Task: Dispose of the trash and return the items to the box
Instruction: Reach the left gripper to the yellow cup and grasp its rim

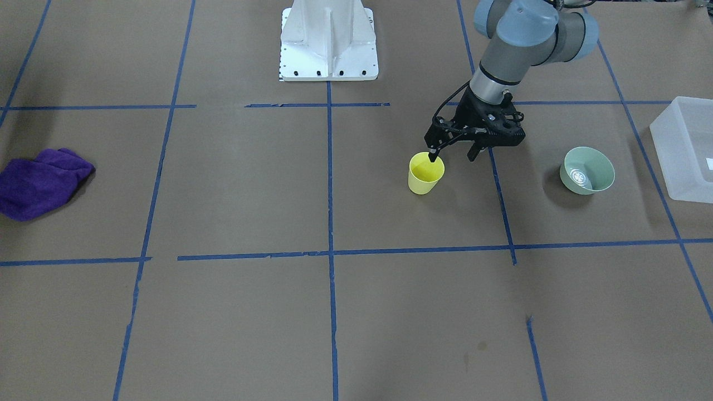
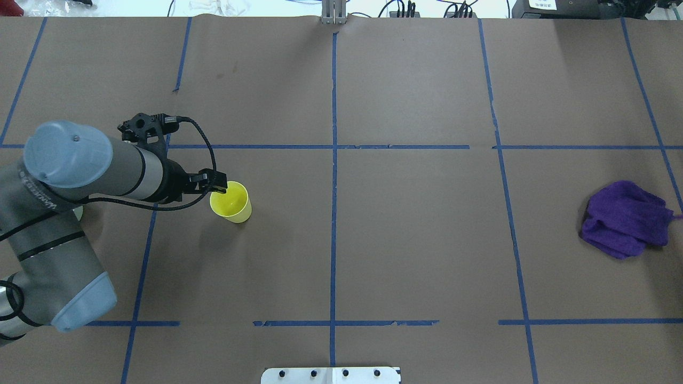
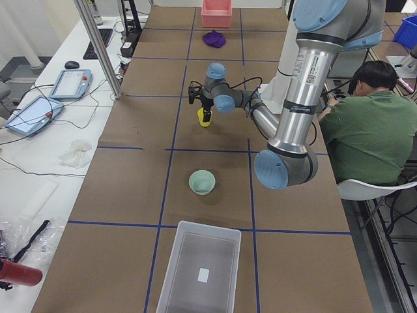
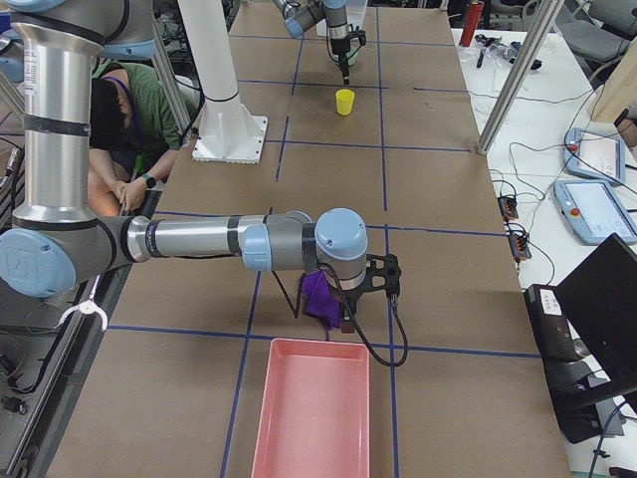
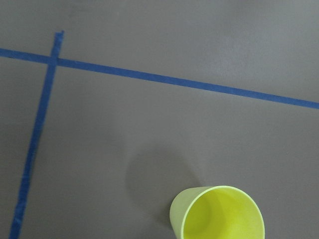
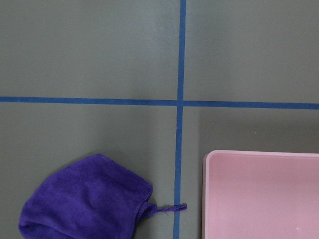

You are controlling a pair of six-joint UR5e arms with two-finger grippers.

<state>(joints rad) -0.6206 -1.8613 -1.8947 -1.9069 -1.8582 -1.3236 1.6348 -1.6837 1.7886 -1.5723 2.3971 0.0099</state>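
The yellow cup [image 1: 426, 174] stands upright on the brown table; it also shows in the overhead view [image 2: 230, 201] and in the left wrist view [image 5: 219, 214]. My left gripper [image 1: 452, 156] is open above the cup's rim, with neither fingertip [image 1: 431, 157] inside the cup. The pale green bowl [image 1: 587, 170] sits upright between the cup and the frosted box [image 1: 677, 167], which looks empty [image 3: 171, 261]. My right gripper [image 4: 343, 317] hovers over a purple cloth [image 4: 320, 294]; I cannot tell whether it is open or shut.
The purple cloth [image 2: 624, 218] lies crumpled at the table's far right, next to a pink bin [image 6: 259, 194]. The white robot base [image 1: 328, 44] stands at the table's edge. A person in green [image 3: 365, 117] sits beside the table.
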